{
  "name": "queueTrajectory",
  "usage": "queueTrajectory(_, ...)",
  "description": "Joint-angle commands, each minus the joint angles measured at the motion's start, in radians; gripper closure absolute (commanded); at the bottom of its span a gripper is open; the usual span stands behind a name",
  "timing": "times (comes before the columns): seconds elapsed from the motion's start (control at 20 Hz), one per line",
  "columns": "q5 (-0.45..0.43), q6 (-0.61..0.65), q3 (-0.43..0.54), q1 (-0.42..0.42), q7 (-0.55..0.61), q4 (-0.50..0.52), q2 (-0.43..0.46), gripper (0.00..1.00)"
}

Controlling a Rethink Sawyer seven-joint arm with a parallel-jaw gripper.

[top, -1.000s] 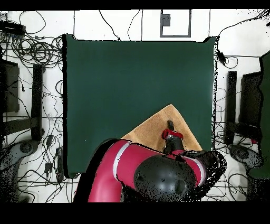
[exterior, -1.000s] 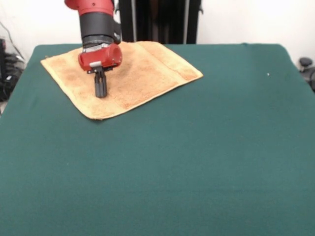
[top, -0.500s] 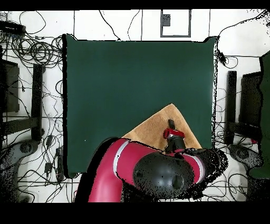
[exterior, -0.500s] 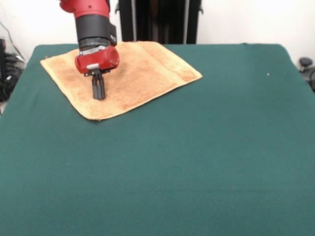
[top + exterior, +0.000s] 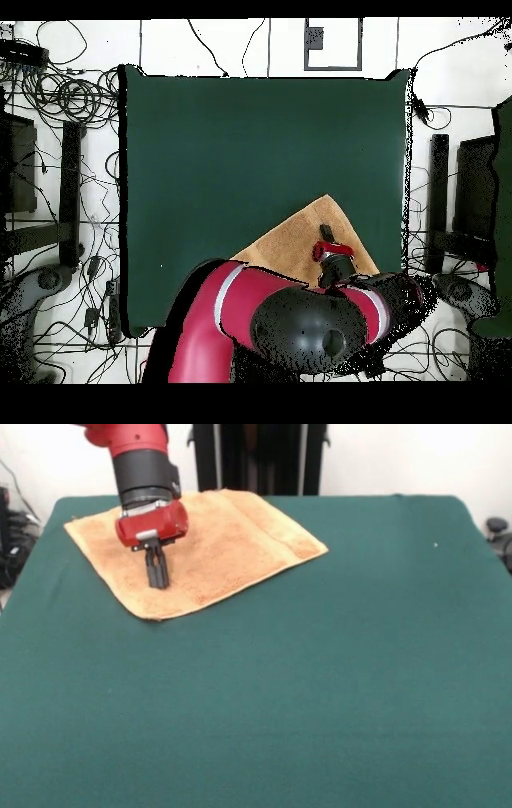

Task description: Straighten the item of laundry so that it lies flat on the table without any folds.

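Observation:
The orange-tan towel [image 5: 210,544] lies spread out at the far left of the green table [image 5: 304,688], with a woven band near its right end. In the overhead view the towel [image 5: 295,240] sits at the table's lower right, partly hidden under the arm. My gripper [image 5: 157,582] points down onto the towel's near-left part, its black fingers [image 5: 158,568] pressed together and shut. The tips touch or hover just over the cloth. The same gripper [image 5: 325,234] shows from above near the towel's top corner.
The red and black arm [image 5: 290,320] covers the table's lower right edge in the overhead view. Cables and stands ring the table [image 5: 260,150] on the floor. A dark frame [image 5: 256,456] stands behind the far edge.
The gripper has drifted slightly left in the front view, toward the towel's left side. The towel keeps nearly the same shape and place.

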Motion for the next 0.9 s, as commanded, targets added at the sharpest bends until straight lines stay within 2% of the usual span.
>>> queueTrajectory(0.05,0.075,0.624,0.247,-0.018,0.139,-0.390,0.106,1.00)
queueTrajectory(0.2,0.226,0.640,0.276,-0.034,0.060,-0.409,0.110,1.00)
queueTrajectory(0.35,0.378,0.637,0.258,-0.024,-0.023,-0.416,0.137,1.00)
queueTrajectory(0.45,0.449,0.619,0.241,-0.016,-0.059,-0.415,0.155,1.00)
queueTrajectory(0.8,0.579,0.565,0.192,0.006,-0.102,-0.427,0.203,1.00)
queueTrajectory(0.9,0.563,0.588,0.190,0.009,-0.080,-0.435,0.204,1.00)
